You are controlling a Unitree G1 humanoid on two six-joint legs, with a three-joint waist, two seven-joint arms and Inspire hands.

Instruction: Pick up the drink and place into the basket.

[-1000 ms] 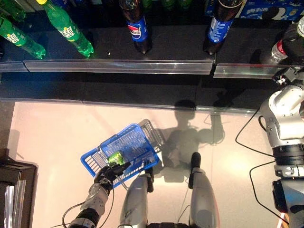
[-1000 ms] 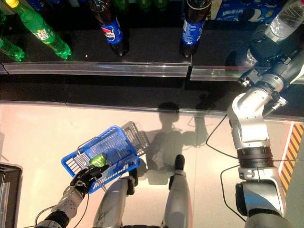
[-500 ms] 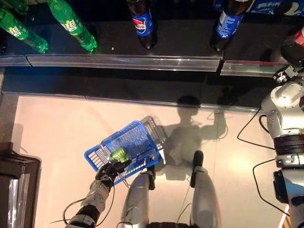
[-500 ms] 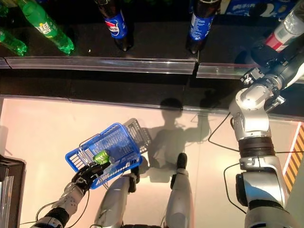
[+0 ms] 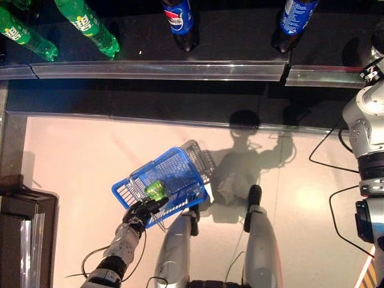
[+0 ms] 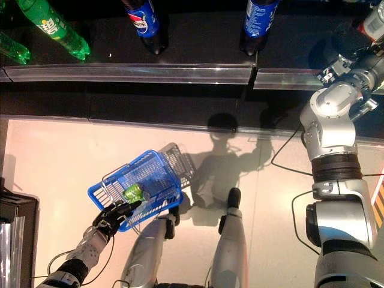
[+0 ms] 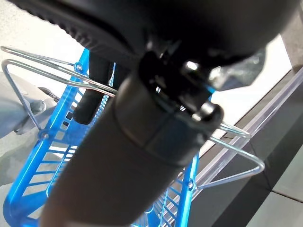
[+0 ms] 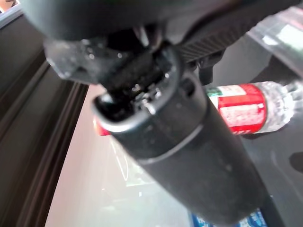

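Below, the left hand [image 5: 139, 213] curls round the wire handles of the blue basket [image 5: 180, 174], carrying it at about seven o'clock of the floor area, just in front of the robot. Inside the basket, near the hand, lies a small green drink [image 5: 155, 189]; its type cannot be made out. At about one o'clock, the right hand [image 6: 360, 60] reaches onto the dark shelf [image 5: 198, 42]; whether its fingers are closed cannot be told from any view. Just past it in the wrist view is a clear bottle [image 8: 248, 106] with a red label; which end is the cap is not clear. Judged from its look, this bottle is thin plastic: light to moderate in weight, smooth and somewhat yielding, so a wrap round the labelled middle seems safest. Farther along the shelf, toward eleven o'clock, stand two dark cola bottles [image 5: 179, 18] and green bottles [image 5: 87, 27].
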